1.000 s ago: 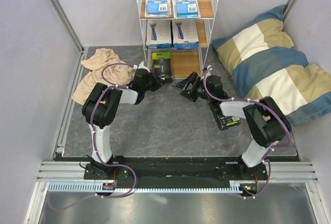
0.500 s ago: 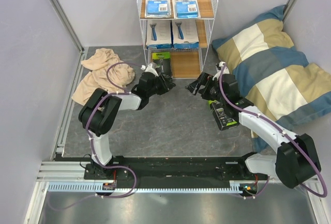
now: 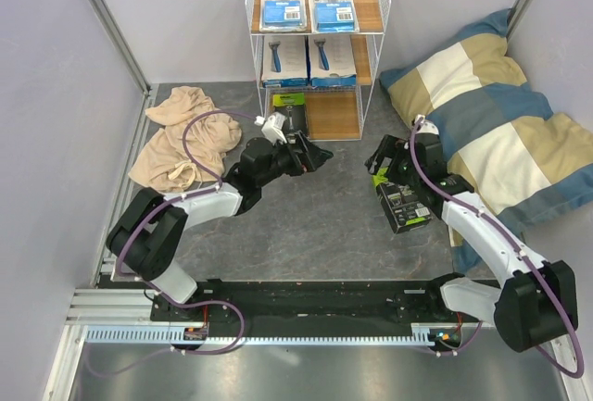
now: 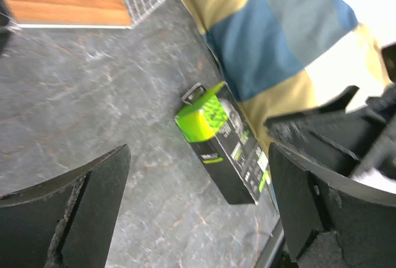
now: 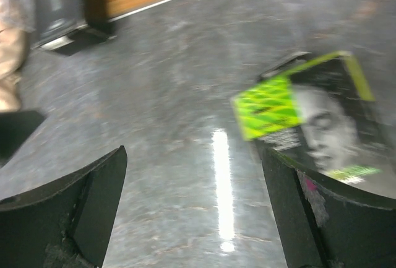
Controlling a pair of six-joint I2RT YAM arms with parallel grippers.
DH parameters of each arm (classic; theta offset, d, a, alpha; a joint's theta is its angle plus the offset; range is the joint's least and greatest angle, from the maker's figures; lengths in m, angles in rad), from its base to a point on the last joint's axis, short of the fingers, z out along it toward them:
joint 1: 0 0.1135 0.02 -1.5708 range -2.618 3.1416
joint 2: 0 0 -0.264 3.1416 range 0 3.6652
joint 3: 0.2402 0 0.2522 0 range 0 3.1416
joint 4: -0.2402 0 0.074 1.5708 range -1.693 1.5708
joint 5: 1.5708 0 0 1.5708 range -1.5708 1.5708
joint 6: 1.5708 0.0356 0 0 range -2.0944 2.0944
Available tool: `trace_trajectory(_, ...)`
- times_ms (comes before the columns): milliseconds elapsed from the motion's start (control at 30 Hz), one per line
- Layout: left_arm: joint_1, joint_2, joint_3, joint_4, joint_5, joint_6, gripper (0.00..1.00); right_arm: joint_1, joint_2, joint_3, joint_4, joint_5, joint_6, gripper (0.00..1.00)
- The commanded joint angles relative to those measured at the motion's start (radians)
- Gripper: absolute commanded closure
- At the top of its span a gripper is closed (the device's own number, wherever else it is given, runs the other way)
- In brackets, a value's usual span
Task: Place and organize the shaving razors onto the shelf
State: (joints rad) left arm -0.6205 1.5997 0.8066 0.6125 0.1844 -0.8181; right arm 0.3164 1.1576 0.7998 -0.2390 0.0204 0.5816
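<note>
The shelf (image 3: 335,116) holds two white-and-blue blister cards (image 3: 283,5) on its top board and two white packs (image 3: 283,60) on the middle one. A black-and-green box (image 3: 290,112) stands on the left of the bottom board. A second black-and-green box (image 3: 404,201) (image 4: 226,147) (image 5: 312,119) lies flat on the floor beside the pillow. My left gripper (image 3: 317,153) (image 4: 198,218) hangs open and empty in front of the shelf, pointing toward that box. My right gripper (image 3: 380,162) (image 5: 198,212) is open and empty just beyond the box's green end.
A blue, cream and tan striped pillow (image 3: 491,119) (image 4: 278,33) fills the right side, close to the floor box. A beige cloth (image 3: 181,137) lies crumpled at the left. Metal rails line the left wall and the near edge (image 3: 306,304).
My left gripper opened and drew back to the right. My right arm swung right and nearer, over to the box on the floor.
</note>
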Motion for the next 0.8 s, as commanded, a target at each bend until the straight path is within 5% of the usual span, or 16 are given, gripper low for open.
trace_trajectory(0,-0.025,-0.04,-0.004,-0.003,0.035,0.037,0.0,-0.074,-0.041,0.019,-0.078,0.053,-0.042,0.02)
trace_trajectory(333,-0.048,0.017,0.071,-0.114,0.122,0.048,0.0,-0.267,0.062,-0.004,-0.118,0.004,-0.095,0.02)
trace_trajectory(767,-0.067,0.086,0.068,-0.125,0.184,0.017,0.0,-0.287,0.221,-0.096,-0.014,-0.207,-0.127,0.02)
